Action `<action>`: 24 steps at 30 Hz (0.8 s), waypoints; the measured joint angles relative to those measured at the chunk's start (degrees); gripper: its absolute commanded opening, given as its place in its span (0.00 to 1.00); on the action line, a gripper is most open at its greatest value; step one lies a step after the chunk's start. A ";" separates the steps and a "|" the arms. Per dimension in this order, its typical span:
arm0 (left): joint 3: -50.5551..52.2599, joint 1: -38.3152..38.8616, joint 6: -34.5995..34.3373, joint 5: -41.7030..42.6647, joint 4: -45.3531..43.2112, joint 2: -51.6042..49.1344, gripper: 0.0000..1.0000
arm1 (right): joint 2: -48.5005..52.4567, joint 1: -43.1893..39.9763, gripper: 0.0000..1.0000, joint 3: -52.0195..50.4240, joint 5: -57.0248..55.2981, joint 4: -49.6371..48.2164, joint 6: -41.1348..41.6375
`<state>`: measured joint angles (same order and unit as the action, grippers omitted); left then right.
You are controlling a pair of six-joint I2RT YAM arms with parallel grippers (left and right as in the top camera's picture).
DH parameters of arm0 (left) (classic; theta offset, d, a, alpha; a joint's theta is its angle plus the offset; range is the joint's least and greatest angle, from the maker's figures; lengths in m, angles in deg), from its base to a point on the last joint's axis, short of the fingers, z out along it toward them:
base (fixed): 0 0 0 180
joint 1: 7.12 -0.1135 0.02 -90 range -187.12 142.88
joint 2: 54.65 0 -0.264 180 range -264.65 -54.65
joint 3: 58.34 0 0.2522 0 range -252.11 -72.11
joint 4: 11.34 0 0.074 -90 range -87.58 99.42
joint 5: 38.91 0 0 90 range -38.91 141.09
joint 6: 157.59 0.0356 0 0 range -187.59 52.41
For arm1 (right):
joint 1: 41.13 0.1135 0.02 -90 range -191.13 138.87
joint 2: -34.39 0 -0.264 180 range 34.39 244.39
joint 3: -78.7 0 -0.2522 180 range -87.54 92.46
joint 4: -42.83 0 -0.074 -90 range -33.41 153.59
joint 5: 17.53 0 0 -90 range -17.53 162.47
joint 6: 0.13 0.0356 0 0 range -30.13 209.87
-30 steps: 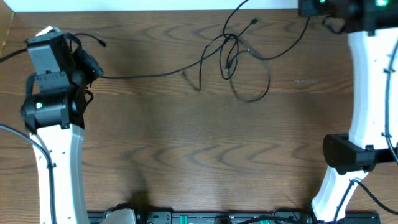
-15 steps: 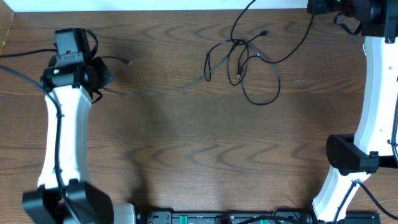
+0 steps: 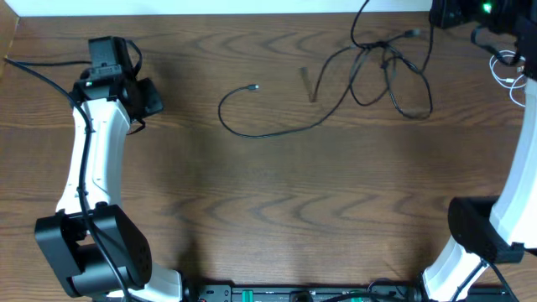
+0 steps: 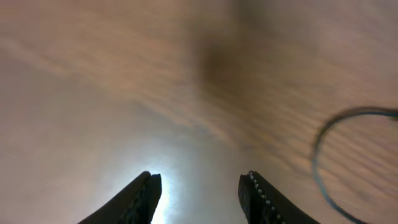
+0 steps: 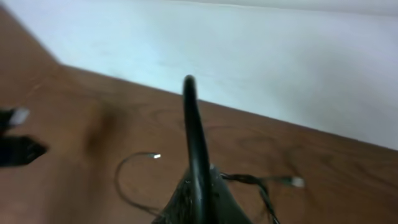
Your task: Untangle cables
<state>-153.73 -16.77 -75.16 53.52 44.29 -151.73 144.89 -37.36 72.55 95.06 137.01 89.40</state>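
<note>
Count of items on the counter (image 3: 268, 210): two cables, one black and one white.

1. Black cable (image 3: 277, 131). The longer of the two.
   - One plug end (image 3: 254, 86) lies free on bare wood near the middle of the counter.
   - From there the cord bends in an open curve toward the near side, then climbs to the right into a knot of overlapping loops (image 3: 388, 65) at the far right.
   - One larger loop hangs out of the knot on its near side.
   - A second, light-tipped plug (image 3: 411, 33) sticks out of the knot toward the far right corner.
   - A strand also runs off the far edge of the overhead view.

2. White cable (image 3: 507, 72). It shows only as a few small thin loops at the right edge of the overhead view, just beside the right arm (image 3: 512, 193). Its ends cannot be made out.

3. Left gripper (image 4: 199, 180). The fingers stand apart with nothing between them, over bare wood. An arc of the black cable lies off to one side, blurred and not touching. The left arm (image 3: 92, 168) reaches to the far left of the counter, well apart from the knot.

4. Right gripper (image 5: 188, 84). The fingers are pressed together into a single dark edge above the knot. Whether a cord is pinched between them cannot be told.
</note>
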 measured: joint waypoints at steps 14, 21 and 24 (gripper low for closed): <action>0.00 3.54 3.34 37.20 -3.15 3.02 0.46 | 5.90 8.31 0.01 -3.15 4.48 0.72 0.00; 0.00 10.86 3.39 41.48 -5.18 3.02 0.47 | 6.19 10.08 0.01 -3.15 4.87 0.83 0.02; 0.00 13.79 3.32 42.07 -7.39 3.02 0.46 | 6.45 10.14 0.01 -3.15 4.87 0.85 0.02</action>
<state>-153.73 -2.98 -71.84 95.60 36.90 -148.71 151.34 -27.21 69.40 99.93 137.86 89.42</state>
